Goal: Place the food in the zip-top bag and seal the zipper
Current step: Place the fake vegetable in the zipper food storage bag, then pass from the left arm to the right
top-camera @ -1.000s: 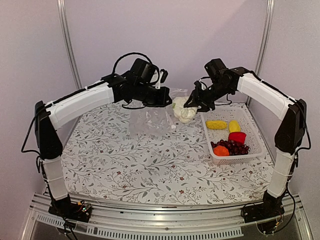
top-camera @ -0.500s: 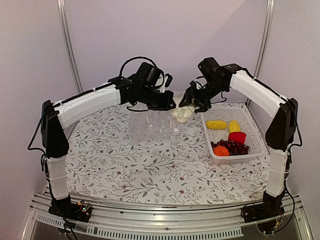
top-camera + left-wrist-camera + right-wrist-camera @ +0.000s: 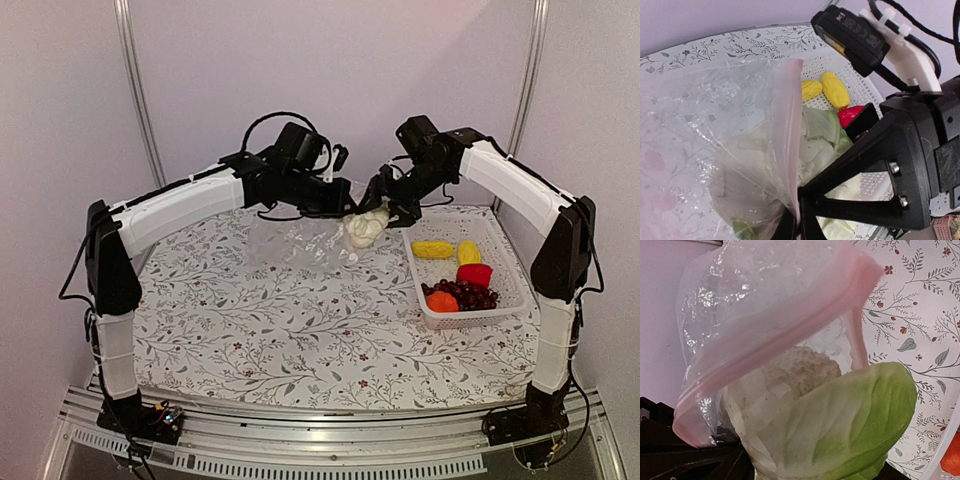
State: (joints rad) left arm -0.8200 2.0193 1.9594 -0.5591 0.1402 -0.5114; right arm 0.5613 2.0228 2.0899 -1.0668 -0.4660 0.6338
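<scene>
Top external view, front to back.

- Right of centre on the tabletop (image 3: pixel 300 340), the white basket (image 3: pixel 470 320) holds five pieces. The orange ball (image 3: pixel 441 301) and grape bunch (image 3: pixel 465 292) are at its near end, with the red piece (image 3: pixel 474 274) behind them. The yellow long one (image 3: pixel 431 249) and small yellow round (image 3: pixel 468 252) are at the far end.
- Farther back, the zip-top bag (image 3: pixel 295 245) hangs by its mouth. I cannot tell if its lower end touches the tabletop.
- The left gripper (image 3: pixel 797 222) is clamped together on the mouth edge at the pink zipper (image 3: pixel 790 125). Likely purpose: to keep the mouth raised and facing the right arm.
- The cream-white lumpy piece (image 3: pixel 365 228), with a green leaf, sits in the mouth, partly past the zipper.
- The right gripper (image 3: pixel 385 205) is behind it, jaws apart on either side. I cannot tell whether they are pressing it.

Judgement: the first piece is going in, and the zipper is unsealed.
</scene>
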